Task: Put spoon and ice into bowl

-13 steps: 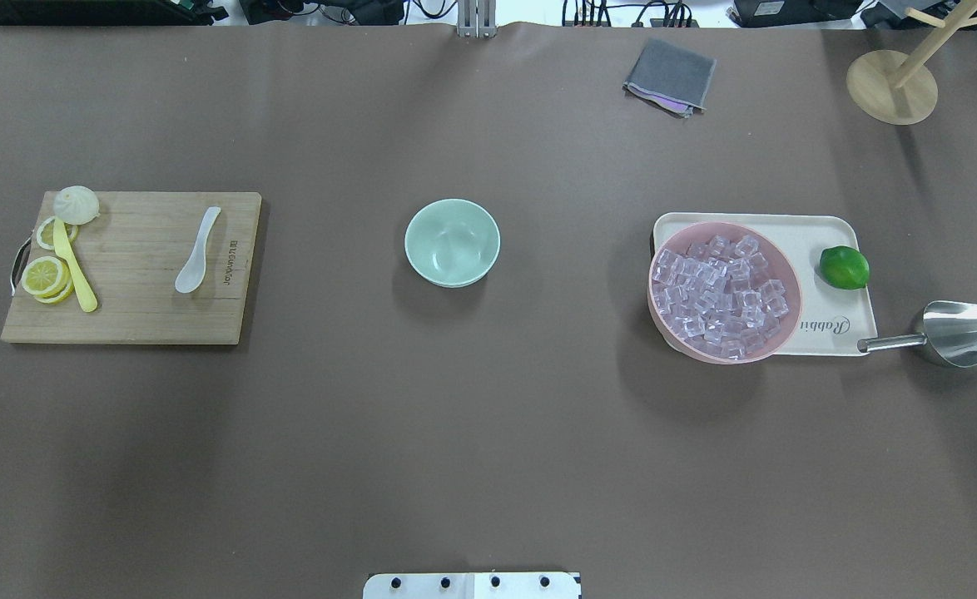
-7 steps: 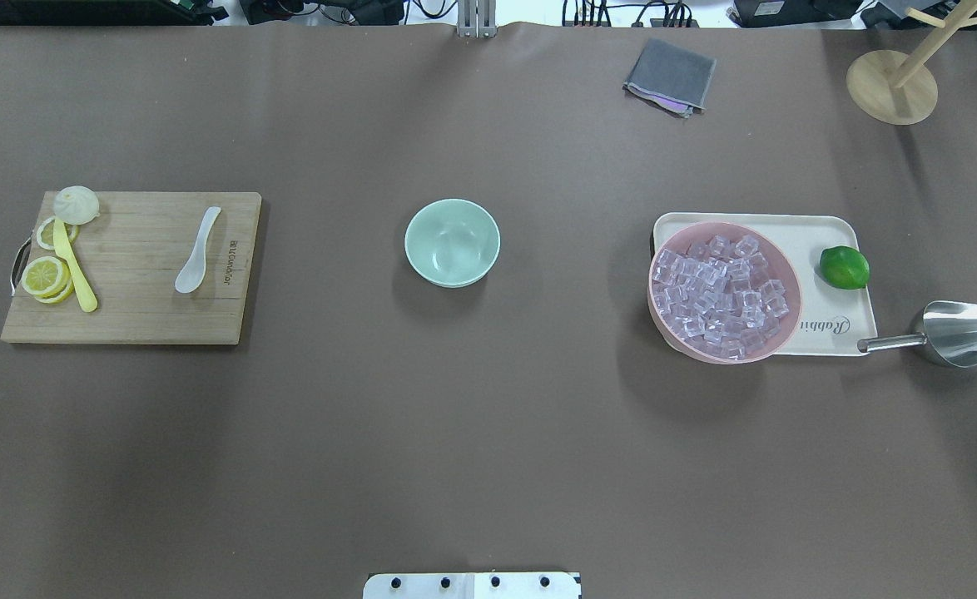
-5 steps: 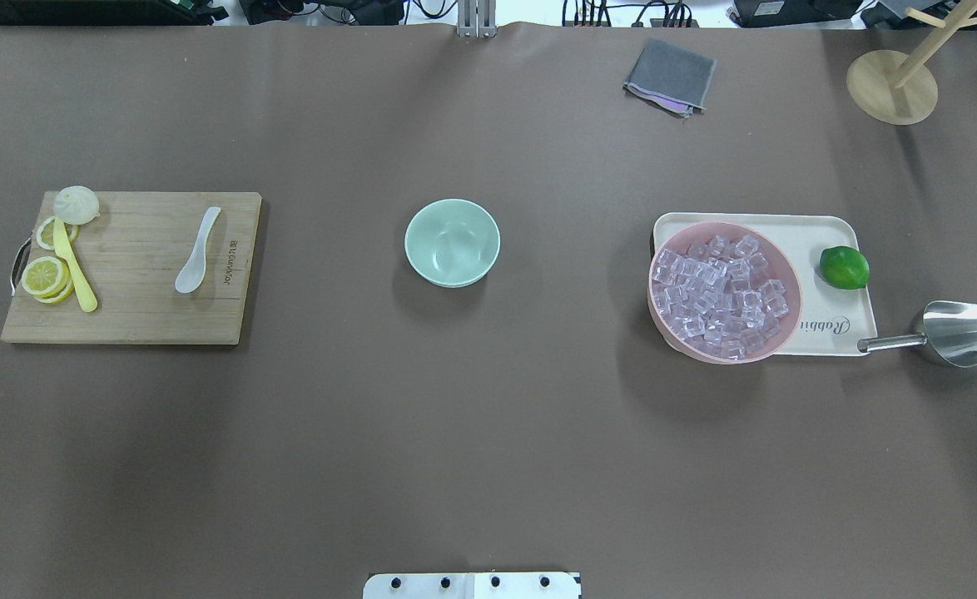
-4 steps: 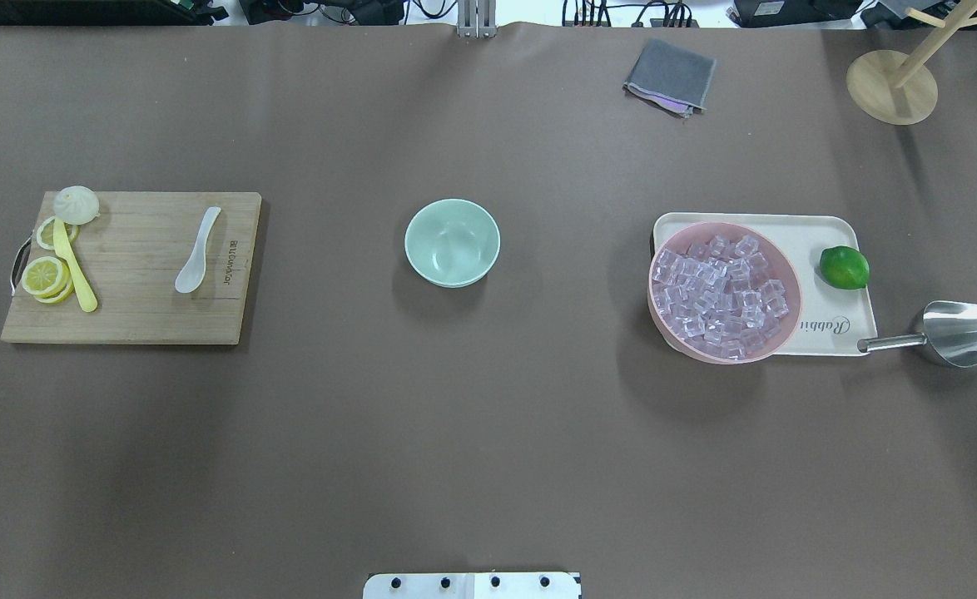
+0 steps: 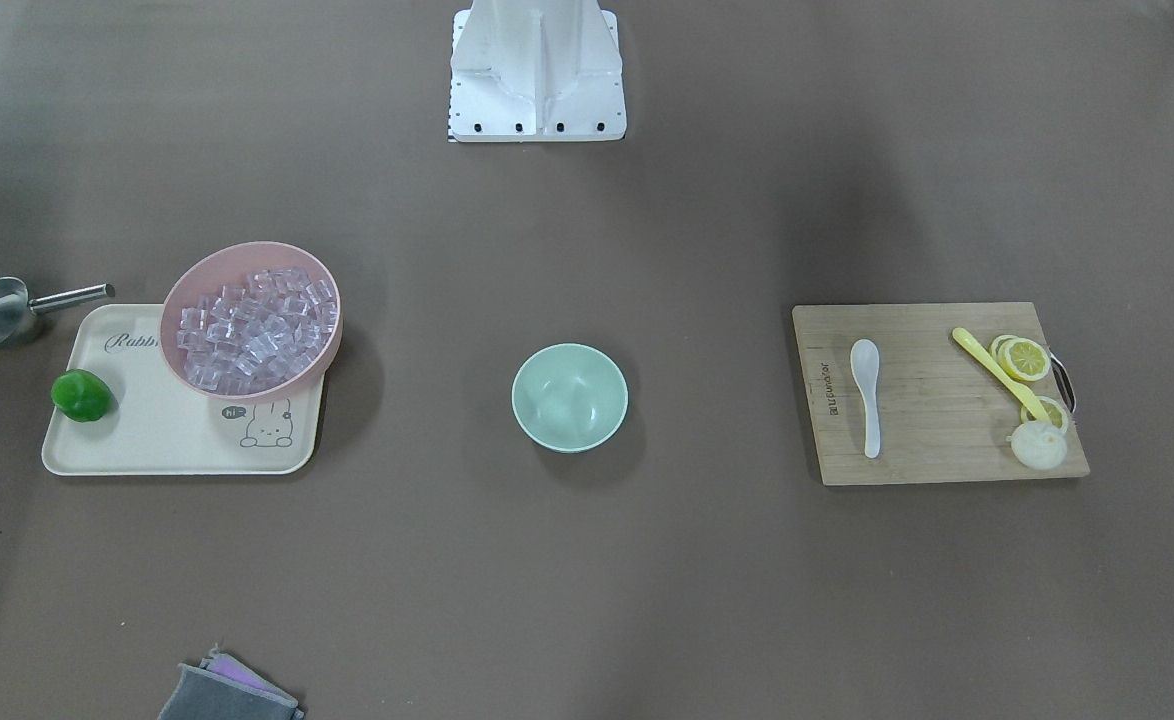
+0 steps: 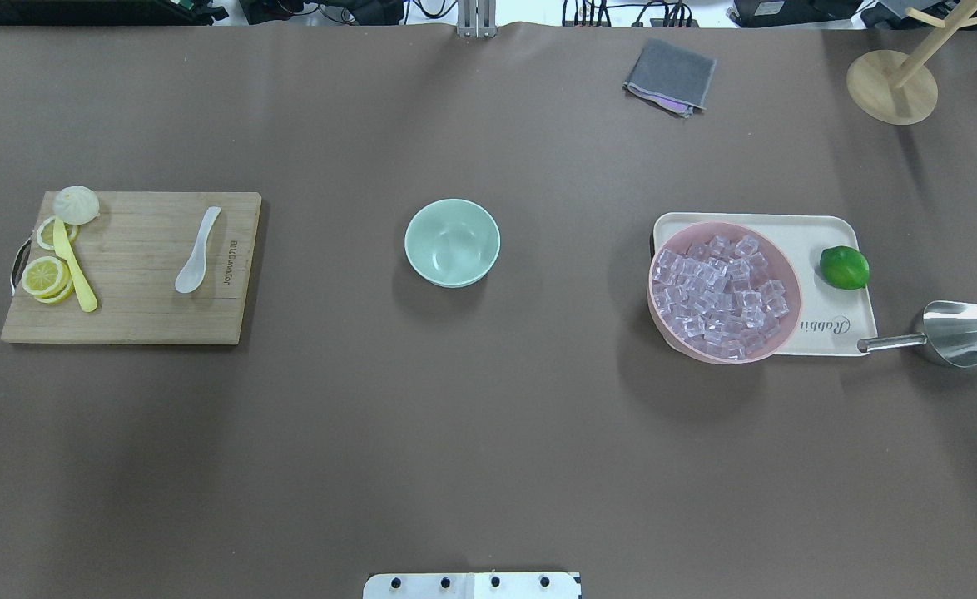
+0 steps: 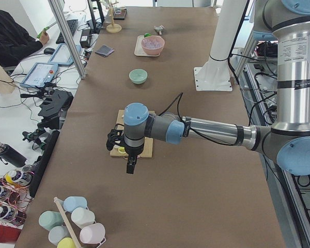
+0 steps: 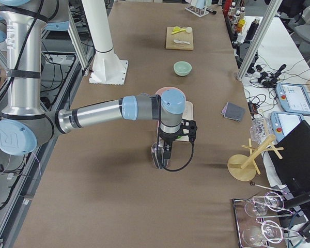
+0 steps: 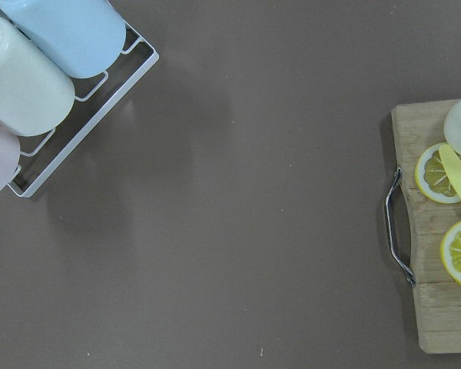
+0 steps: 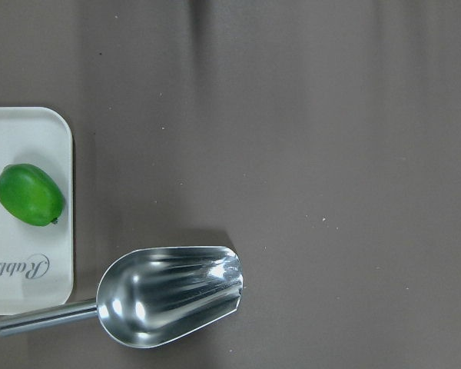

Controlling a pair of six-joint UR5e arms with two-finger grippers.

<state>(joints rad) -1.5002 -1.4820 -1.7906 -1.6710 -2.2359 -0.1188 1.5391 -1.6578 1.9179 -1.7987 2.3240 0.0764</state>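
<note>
The white spoon (image 6: 199,248) lies on a wooden cutting board (image 6: 139,320) at the table's left; it also shows in the front view (image 5: 867,398). The mint-green bowl (image 6: 452,242) stands empty mid-table. Many clear ice cubes (image 6: 721,291) fill a pink bowl (image 6: 659,324) on a cream tray (image 6: 830,337) at the right. My left gripper (image 7: 130,166) hangs over the table beyond the board's outer end. My right gripper (image 8: 164,161) hangs over a metal scoop (image 6: 954,333) beyond the tray. I cannot tell whether either is open or shut.
Lemon slices (image 6: 46,276), a yellow utensil (image 6: 74,270) and a white bun (image 6: 76,204) lie on the board. A lime (image 6: 844,267) sits on the tray. A grey cloth (image 6: 670,75) and a wooden stand (image 6: 891,83) are at the back right. A cup rack (image 9: 38,77) is at the left end.
</note>
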